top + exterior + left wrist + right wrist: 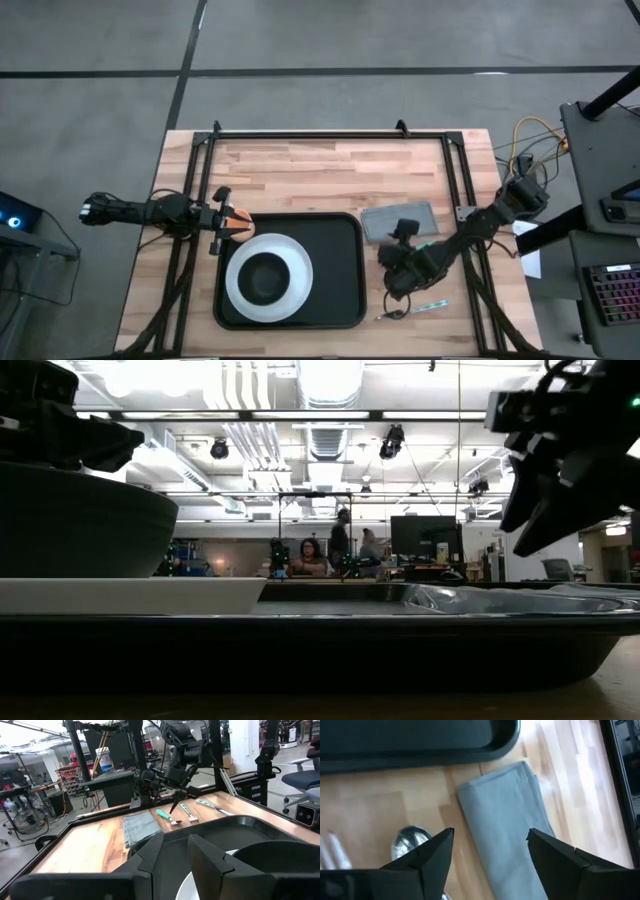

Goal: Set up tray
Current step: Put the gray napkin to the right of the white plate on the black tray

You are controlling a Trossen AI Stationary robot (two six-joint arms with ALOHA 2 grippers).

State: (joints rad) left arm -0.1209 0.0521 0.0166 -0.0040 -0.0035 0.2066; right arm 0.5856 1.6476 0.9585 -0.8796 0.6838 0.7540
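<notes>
The black tray (pixel 335 262) lies flat mid-table. On its left half sits a white plate (pixel 240 290) with a dark bowl (pixel 266 278) on it. My left gripper (pixel 232 222) hovers slightly open over the tray's far-left corner, level, pointing toward the table's right; in its wrist view the fingers (pixel 175 855) frame the tray (pixel 225 830). My right gripper (pixel 490 840) is open, pointing down right of the tray, above the folded grey napkin (pixel 505 835) and a spoon's bowl (pixel 410 841). The napkin (pixel 398 218) lies flat on the wood.
Teal-handled cutlery lies on the wood right of the tray: a spoon (pixel 167 816), a fork (pixel 187 812) and another piece (pixel 215 807); one piece shows near the table's near-right area (pixel 428 305). A black frame (pixel 320 133) runs along the table's edges. People sit in the room beyond (pixel 310 557).
</notes>
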